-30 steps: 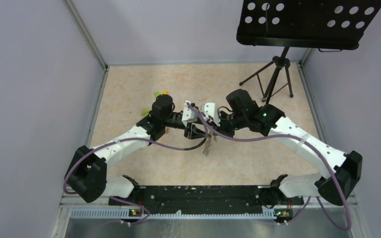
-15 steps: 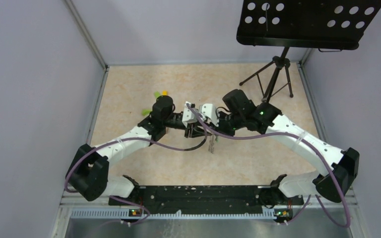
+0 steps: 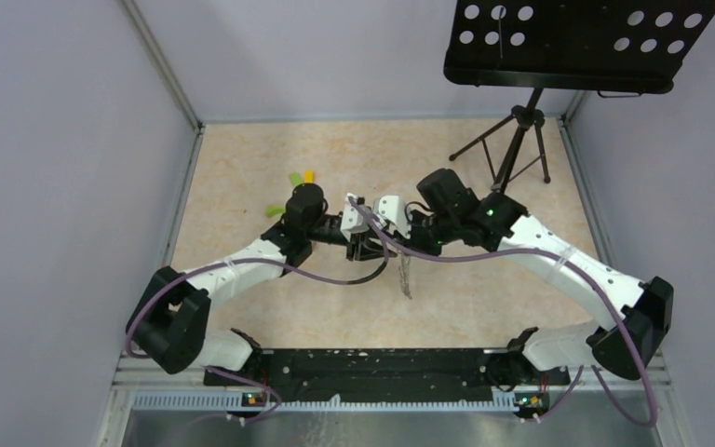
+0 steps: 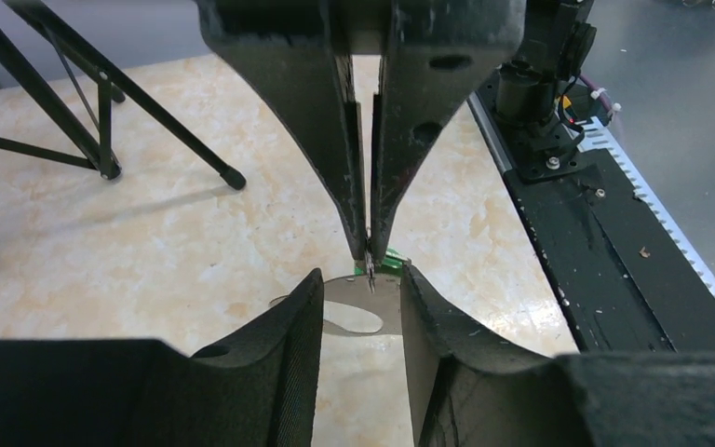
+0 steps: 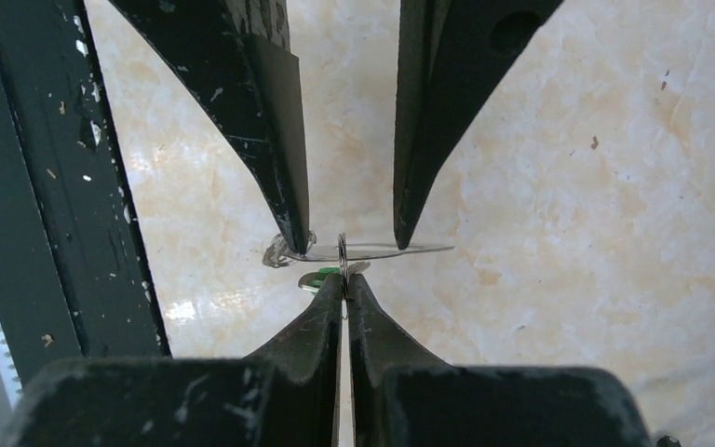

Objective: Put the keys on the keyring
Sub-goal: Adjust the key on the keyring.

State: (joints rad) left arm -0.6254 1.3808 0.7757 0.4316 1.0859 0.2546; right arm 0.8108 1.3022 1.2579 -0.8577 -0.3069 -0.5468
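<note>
Though top hides it, R-wrist: R pincer [image 5: 344, 279] pinches thin metal [image 5: 343, 246]; L pincer [image 5: 350, 244] apart, grip unclear.

Right end effector narrower

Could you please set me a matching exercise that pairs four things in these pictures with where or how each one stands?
Things:
1. right gripper
2. left gripper
3. green tag
4. music stand tripod

Descriptions:
A. stands at the far right corner of the table
B. fingers spread apart
C. fingers pressed shut
D. peeks out just beside the shut fingertips

Pairs: 1-C, 2-B, 3-D, 4-A
</note>
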